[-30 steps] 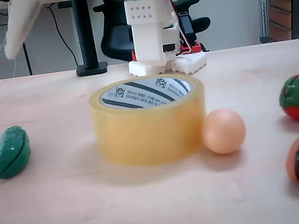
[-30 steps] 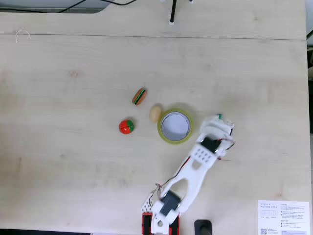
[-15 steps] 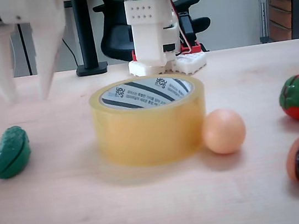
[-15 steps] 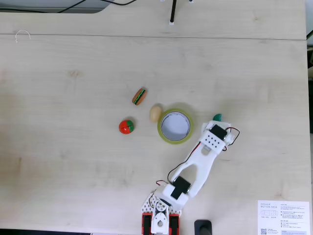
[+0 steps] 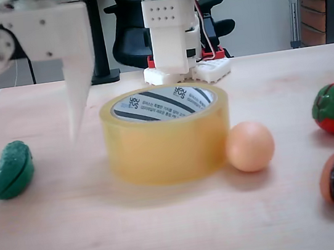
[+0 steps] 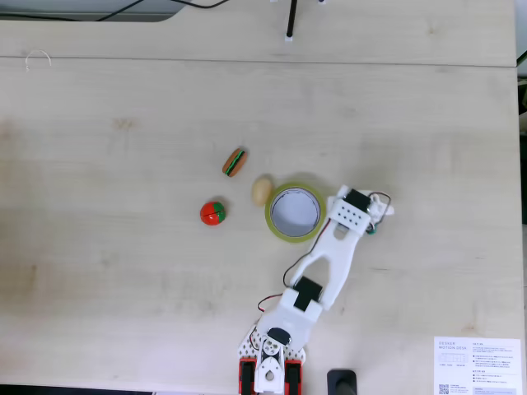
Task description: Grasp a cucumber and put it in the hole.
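A fixed view shows the tool (image 5: 20, 124) spread open above the cucumber (image 5: 11, 170), the reach step; next it should drop and close

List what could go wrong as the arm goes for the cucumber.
1. The open end effector hangs behind the cucumber, close beside the tape roll; one finger could clip the roll on descent.
2. The cucumber is rounded and may squirt out when pinched.
3. The ball touches the roll; a nudge could send it rolling.
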### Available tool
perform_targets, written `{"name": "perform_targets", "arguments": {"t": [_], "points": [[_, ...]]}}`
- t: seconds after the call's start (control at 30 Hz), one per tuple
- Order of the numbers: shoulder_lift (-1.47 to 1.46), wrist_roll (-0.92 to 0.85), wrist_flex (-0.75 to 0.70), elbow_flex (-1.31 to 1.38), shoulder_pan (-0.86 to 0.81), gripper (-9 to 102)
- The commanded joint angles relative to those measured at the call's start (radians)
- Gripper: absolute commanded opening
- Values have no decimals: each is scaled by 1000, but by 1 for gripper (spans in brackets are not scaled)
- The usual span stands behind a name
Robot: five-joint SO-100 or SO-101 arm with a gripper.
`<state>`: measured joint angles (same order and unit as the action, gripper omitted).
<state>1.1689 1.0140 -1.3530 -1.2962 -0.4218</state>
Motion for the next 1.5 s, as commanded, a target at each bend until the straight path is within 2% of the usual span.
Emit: {"name": "perform_targets", "arguments": {"t": [0.0, 0.23, 0.8, 1.2, 1.47], "points": [[3, -3, -15, 80, -3, 46], [-72, -3, -9, 138, -18, 49], [-242, 3, -12, 244, -91, 46], [-272, 87, -86, 232, -91, 31], [-264, 127, -106, 170, -81, 27]]}}
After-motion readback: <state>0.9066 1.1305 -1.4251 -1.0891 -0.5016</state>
